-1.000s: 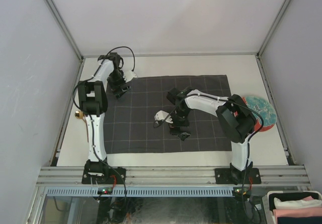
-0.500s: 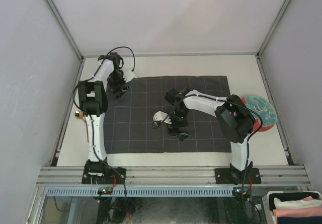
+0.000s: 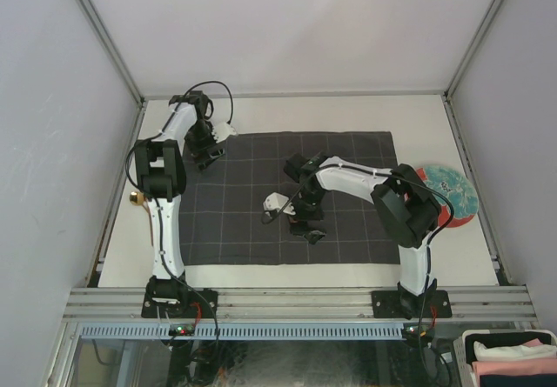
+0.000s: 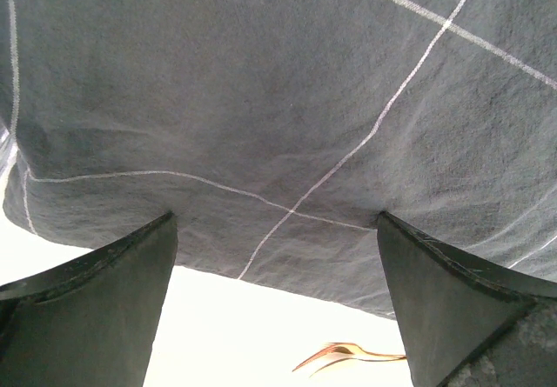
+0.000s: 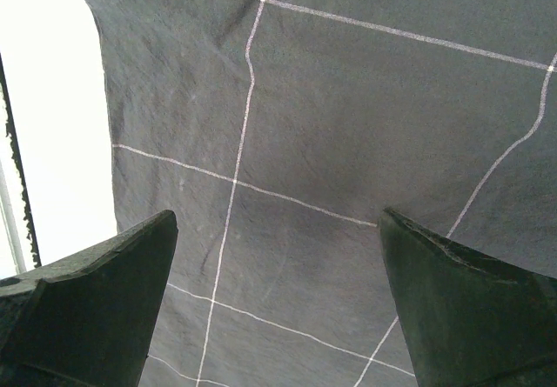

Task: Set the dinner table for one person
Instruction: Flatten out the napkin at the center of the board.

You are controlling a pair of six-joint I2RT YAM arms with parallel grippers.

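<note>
Off-white table is lying under both arms, a dark checked cloth covering its middle. Left jaws are standing spread and empty over the cloth's far left corner, right jaws likewise above its middle. A gold fork is lying on bare table beyond the cloth's edge; a plate is sitting right of the cloth.

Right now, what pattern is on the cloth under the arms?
Dark grey cloth with thin white grid lines; clearest in the right wrist view.

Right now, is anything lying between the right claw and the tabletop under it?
Yes. The dark checked cloth covers the dinner table directly beneath the open right claw. Bare tabletop shows only beyond the cloth's edge.
</note>
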